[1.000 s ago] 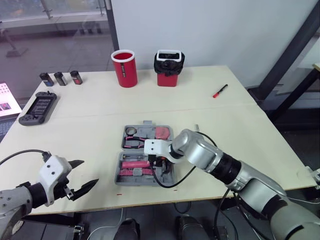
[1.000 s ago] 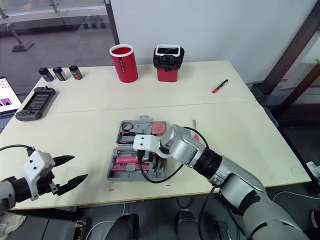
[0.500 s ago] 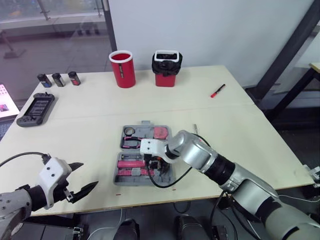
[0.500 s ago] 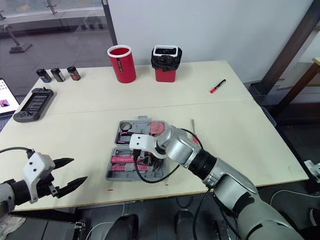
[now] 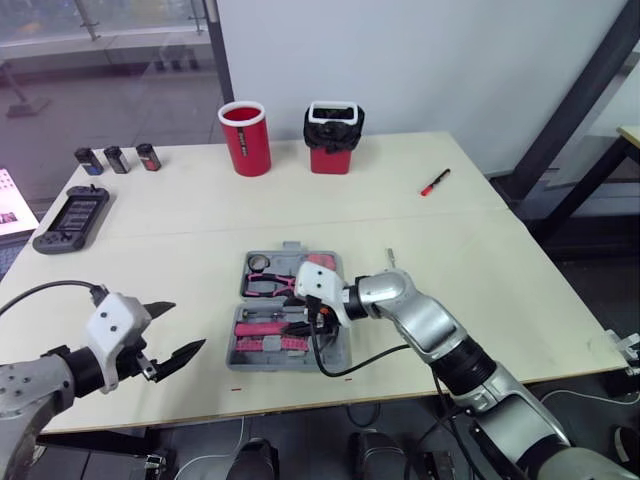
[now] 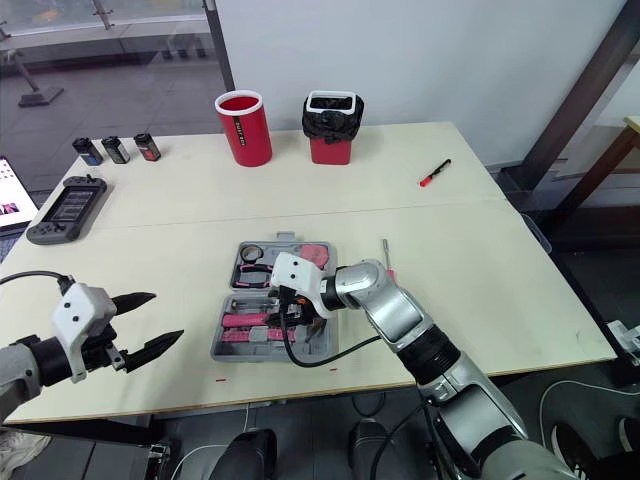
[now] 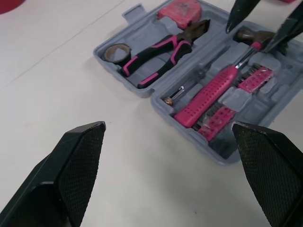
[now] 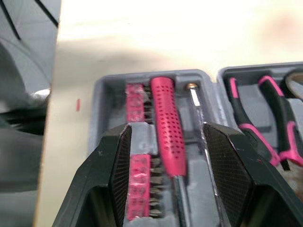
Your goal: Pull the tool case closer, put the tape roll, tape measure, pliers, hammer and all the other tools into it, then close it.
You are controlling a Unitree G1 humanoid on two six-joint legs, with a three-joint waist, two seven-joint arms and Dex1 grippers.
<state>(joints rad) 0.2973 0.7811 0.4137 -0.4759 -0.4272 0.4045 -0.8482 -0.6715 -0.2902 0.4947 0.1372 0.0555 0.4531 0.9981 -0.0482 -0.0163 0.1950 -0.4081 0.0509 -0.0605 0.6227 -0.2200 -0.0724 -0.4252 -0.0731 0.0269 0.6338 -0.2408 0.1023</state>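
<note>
Now hovering the right gripper (image 8: 165, 127) over the near half of the open tool case (image 5: 236, 340), at 6 o'clock on the table (image 5: 200, 210), with fingers spread either side of the hammer (image 7: 208, 94) handle and gripping nothing. Holding the left gripper (image 5: 185, 326) spread and empty too, out at 9 o'clock of the case, well apart. Already housing tape roll (image 7: 117, 51), pliers (image 7: 161, 52) and tape measure (image 7: 182, 9) in the far half. Probably calls next for the slim metal tool (image 5: 391, 257) lying loose at 2 o'clock of the case, long axis 12 to 6, nearer the right arm.

Pale wooden table (image 5: 500, 260), white wall (image 5: 450, 60), glazing (image 5: 100, 60) alongside
</note>
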